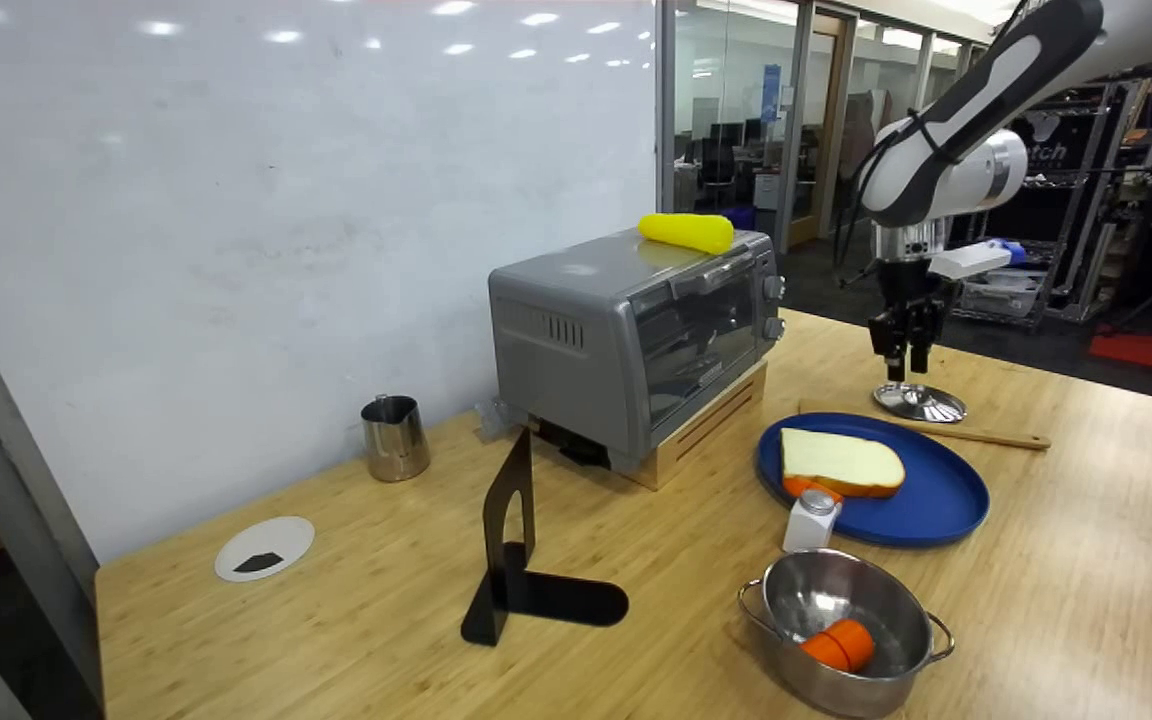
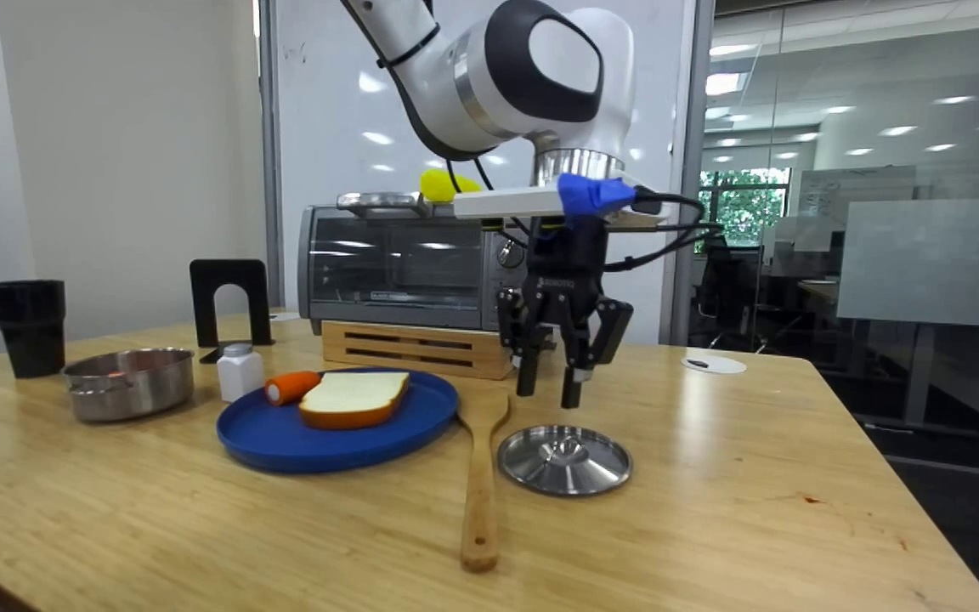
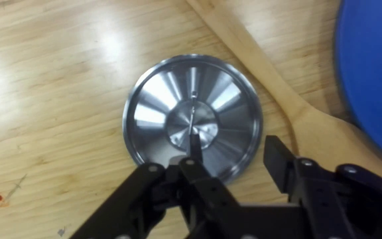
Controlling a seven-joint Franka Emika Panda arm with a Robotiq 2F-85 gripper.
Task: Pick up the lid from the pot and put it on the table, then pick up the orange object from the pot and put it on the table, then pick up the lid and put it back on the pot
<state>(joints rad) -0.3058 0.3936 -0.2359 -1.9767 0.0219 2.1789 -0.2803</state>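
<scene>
The shiny steel lid lies flat on the wooden table with its knob up. Just above it hangs my gripper, pointing down and apart from the lid. Its fingers stand open and hold nothing. In the wrist view one finger overlaps the lid's centre, and the gap between the fingers is over the lid's right part. The steel pot stands uncovered on the table, away from the gripper. Inside the pot lies the orange object, of which only a sliver shows in the other viewing angle.
Beside the lid lies a wooden spatula. A blue plate carries a bread slice and an orange carrot. A white shaker stands between plate and pot. A toaster oven, black bookend and metal cup stand further back.
</scene>
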